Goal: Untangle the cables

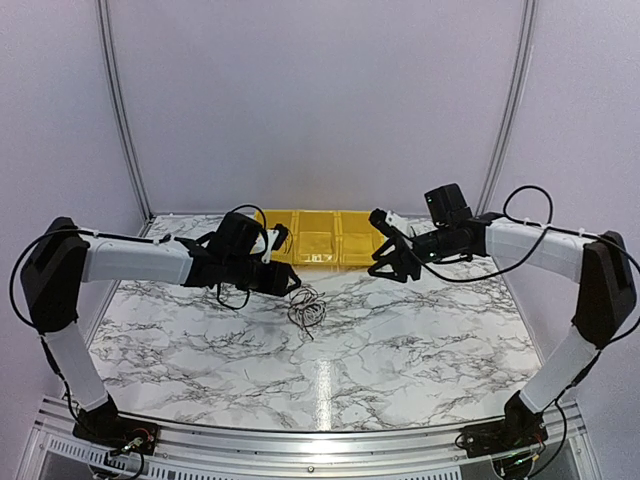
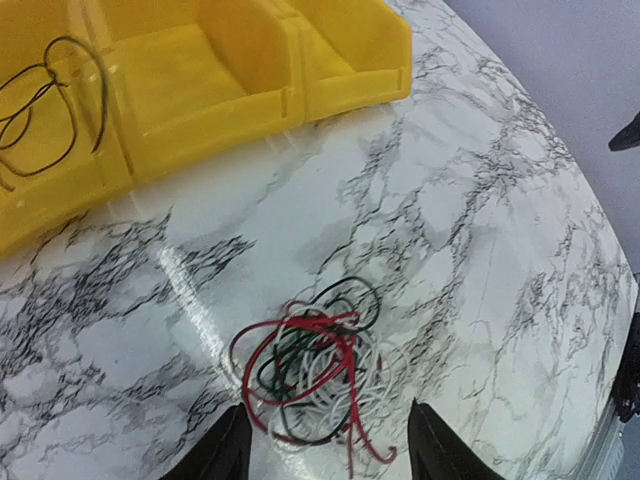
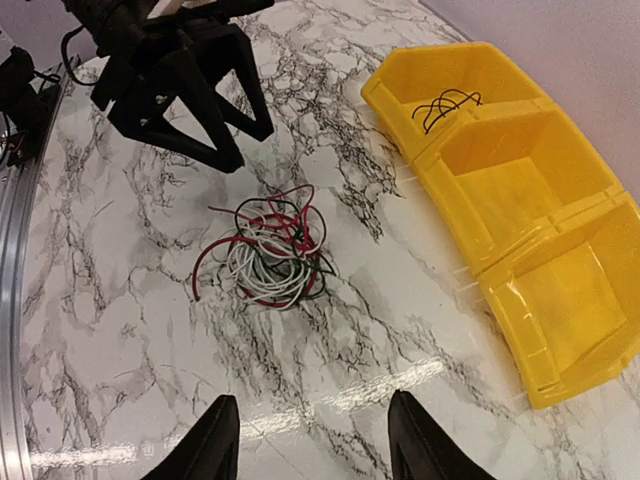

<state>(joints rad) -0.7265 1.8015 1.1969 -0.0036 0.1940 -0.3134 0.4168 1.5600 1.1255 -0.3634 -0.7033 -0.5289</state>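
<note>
Centrally, on the marble-patterned table [image 1: 430, 350], lie the cables [image 3: 268, 250]: a loose bunch of thin red, white and black wires, flat on the surface, with red strands straying from its edge.

The left hand [image 3: 250, 148] hangs just beyond the bunch, on its left side. Its fingers are spread wide with nothing between them, and the right wrist view shows a clear gap between the fingertips and the wires.

The right hand [image 3: 310, 405] is raised above the table to the right, well apart from the bunch. Its fingers are likewise parted and it grips nothing.

At the far edge stand three yellow bins [image 1: 318, 256], joined in a row. A single black wire [image 3: 445, 105] lies coiled in the leftmost bin.
</note>
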